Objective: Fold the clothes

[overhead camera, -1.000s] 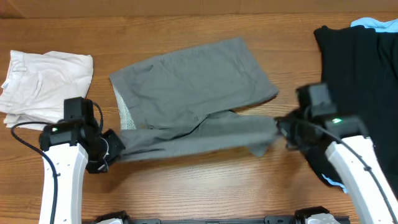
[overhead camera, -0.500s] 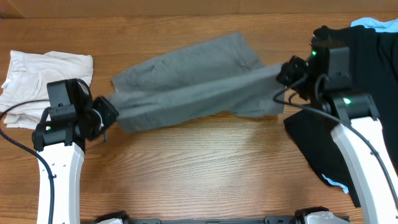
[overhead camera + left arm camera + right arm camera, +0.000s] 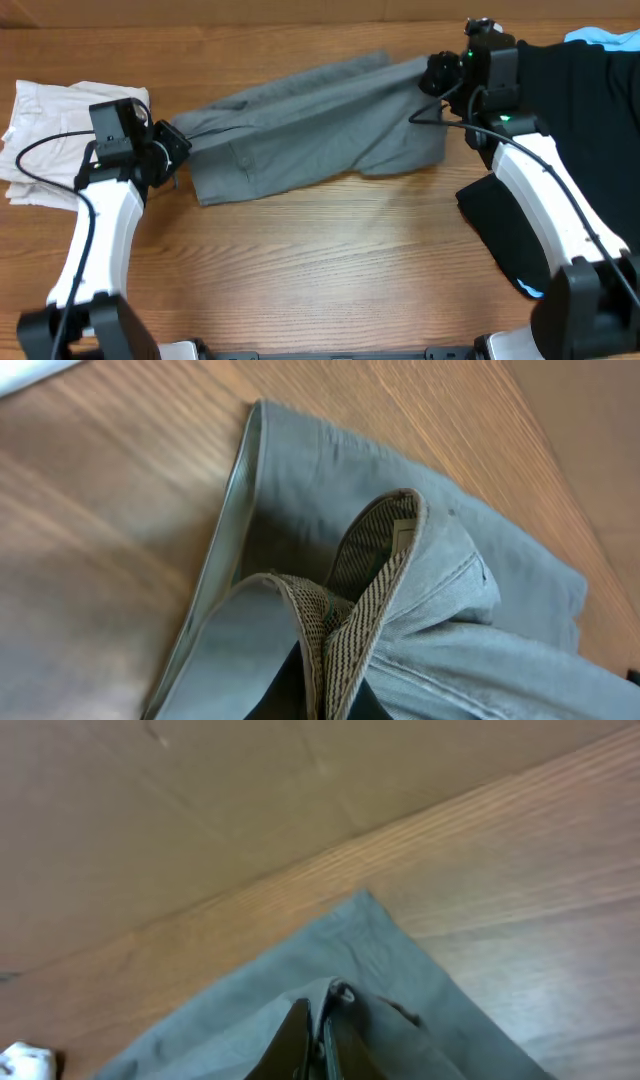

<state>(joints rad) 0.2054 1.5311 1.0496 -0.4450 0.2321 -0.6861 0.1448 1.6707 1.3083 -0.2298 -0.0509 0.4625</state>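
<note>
The grey shorts (image 3: pixel 300 140) are being folded in half across the middle of the table, stretched between both grippers. My left gripper (image 3: pixel 170 150) is shut on the waistband end; the left wrist view shows the speckled waistband lining (image 3: pixel 365 610) pinched between the fingers. My right gripper (image 3: pixel 435 72) is shut on the far right corner of the shorts (image 3: pixel 330 1010) near the back edge. Cream-white shorts (image 3: pixel 60 135) lie folded at the far left. A black garment (image 3: pixel 580 130) lies at the right.
A light blue cloth (image 3: pixel 605 38) peeks out at the back right corner and again under the black garment's front edge. A brown cardboard wall (image 3: pixel 200 800) runs along the table's back edge. Bare wood table (image 3: pixel 330 270) lies in front of the shorts.
Both grippers carried the near edge of the grey shorts away from the front, over the rest of the shorts, toward the back. The shorts are now being doubled over.
</note>
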